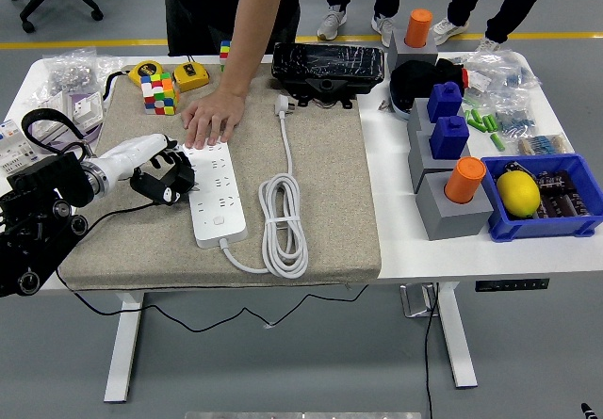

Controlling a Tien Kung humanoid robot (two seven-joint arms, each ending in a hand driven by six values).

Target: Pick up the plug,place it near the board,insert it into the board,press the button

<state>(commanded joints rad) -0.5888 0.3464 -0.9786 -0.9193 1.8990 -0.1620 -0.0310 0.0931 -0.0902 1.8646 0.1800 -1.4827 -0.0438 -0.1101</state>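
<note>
One white rectangular power strip (pixel 217 193) lies on the mat; the black-fingered left hand (pixel 162 176) hovers at its 9 o'clock, fingers curled around a black plug. One white plug (pixel 282 106) lies at 1 o'clock.

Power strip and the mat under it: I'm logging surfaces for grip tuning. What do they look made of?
Power strip: apparently hard white plastic, smooth, slightly glossy, with moulded sockets. Mat: seemingly woven beige fabric or felt, matte, with soft edges.
</note>
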